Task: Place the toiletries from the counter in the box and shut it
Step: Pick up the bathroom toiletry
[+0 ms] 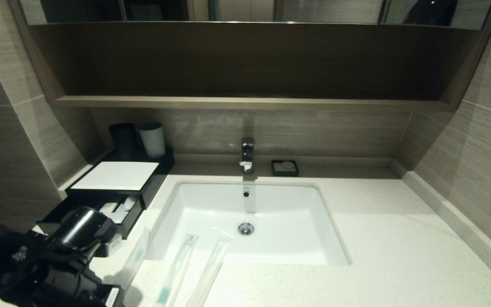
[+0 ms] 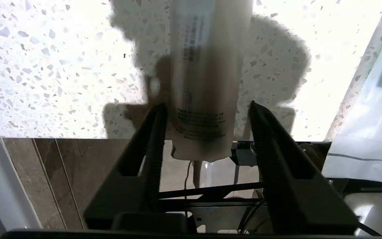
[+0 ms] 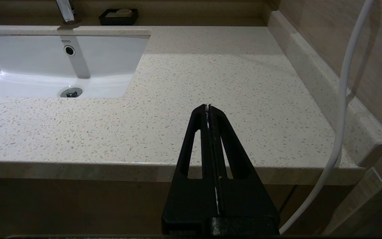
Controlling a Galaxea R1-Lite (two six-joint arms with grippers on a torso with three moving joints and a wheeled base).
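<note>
Left gripper (image 2: 207, 109) hangs low over the front edge of the counter (image 2: 45, 66), its two black fingers (image 2: 158, 139) set either side of a slim whitish packet (image 2: 204, 83). One finger lies against the packet's edge; the other stands a little off it, so the jaws are half spread around the packet and not yet pressed on it. The packet's printed end juts out past the counter's edge toward the wrist, and the rest runs away from the fingers across the speckled stone. Just beside the gripper, on its sink side, lies a second packet (image 2: 373, 132), clear and wider.

From the head, the left arm sits at the near left corner. Right of it the toothbrush packet (image 1: 177, 268) with teal marks and a third packet (image 1: 209, 273) lie side by side, their far ends reaching over the rim of the sink (image 1: 194, 187). Beyond the gripper stands the box (image 1: 117, 175), its drawer (image 1: 115, 211) pulled out toward the arm with white items in it.

Right gripper (image 3: 208, 109) hovers well apart, before the counter's right half, its fingers pressed together on nothing.
</note>
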